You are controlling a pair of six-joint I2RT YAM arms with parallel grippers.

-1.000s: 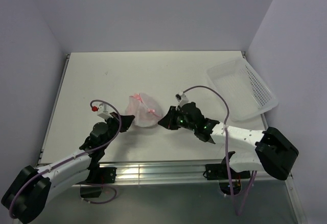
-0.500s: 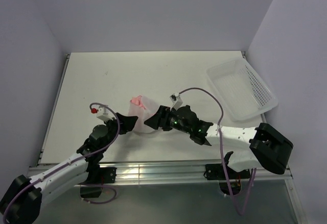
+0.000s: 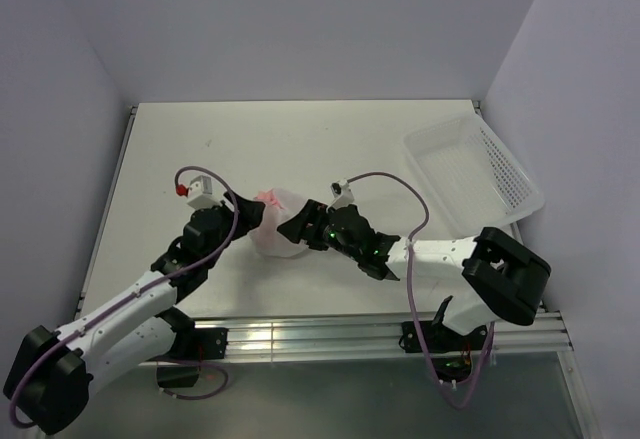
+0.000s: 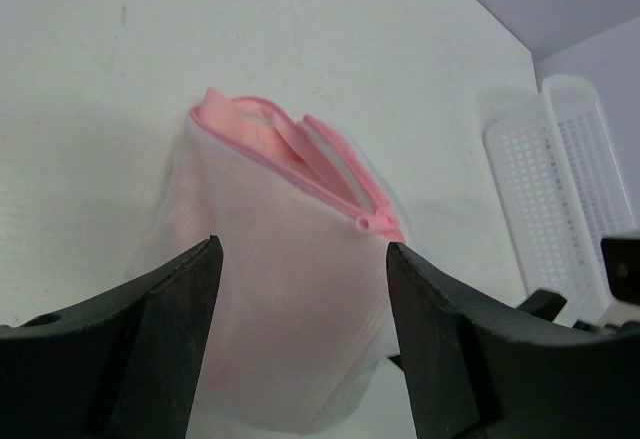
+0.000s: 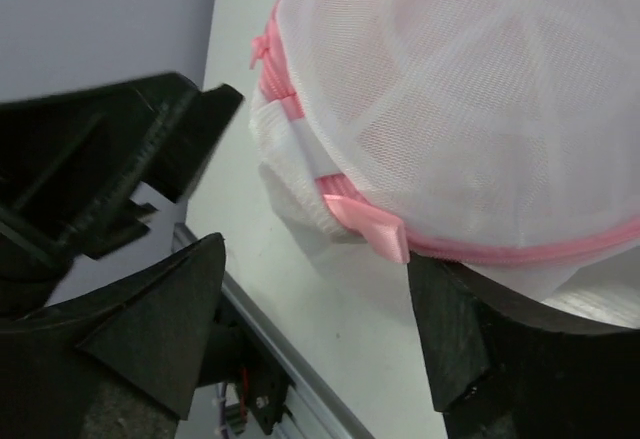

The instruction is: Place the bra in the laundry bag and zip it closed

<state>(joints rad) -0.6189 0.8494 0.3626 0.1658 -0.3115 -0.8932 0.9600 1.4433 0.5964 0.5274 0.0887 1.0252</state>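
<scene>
Pale lavender walls (image 3: 300, 29) close in a white tabletop (image 3: 300, 139) on three sides under even, soft light. A silver rail (image 3: 300, 337) runs along its near edge, and a white perforated basket (image 3: 475, 174) sits at the right corner.

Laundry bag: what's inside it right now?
Through the mesh of the laundry bag, a soft pink tint shows, probably the bra. The mesh blurs its shape and straps, so I cannot tell whether all of it is in. The zipper rim looks partly open.
</scene>
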